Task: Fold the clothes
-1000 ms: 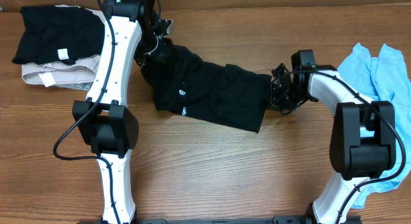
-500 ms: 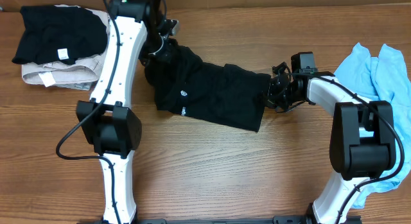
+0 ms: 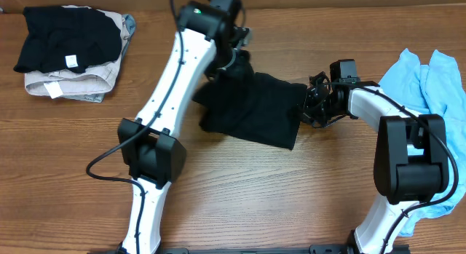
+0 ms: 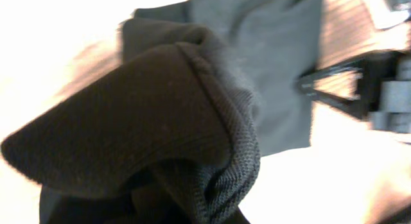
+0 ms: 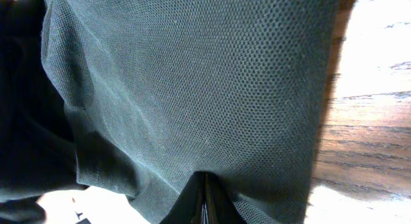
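A black knit shirt [image 3: 255, 112] lies in the middle of the table, partly folded over itself. My left gripper [image 3: 234, 59] is shut on its left end and holds that end lifted above the rest of the cloth; the bunched collar fills the left wrist view [image 4: 160, 115]. My right gripper [image 3: 312, 105] is shut on the shirt's right edge, low at the table. In the right wrist view the fingers [image 5: 205, 208] pinch the dark mesh fabric [image 5: 192, 83].
A stack of folded clothes, black [image 3: 62, 39] on beige [image 3: 69, 85], sits at the back left. A light blue garment [image 3: 429, 83] lies crumpled at the right edge. Bare wood table [image 3: 277, 196] lies in front.
My left gripper has carried the shirt's left end to the right, folding it over the middle. The white logo is now covered. The right gripper has held still.
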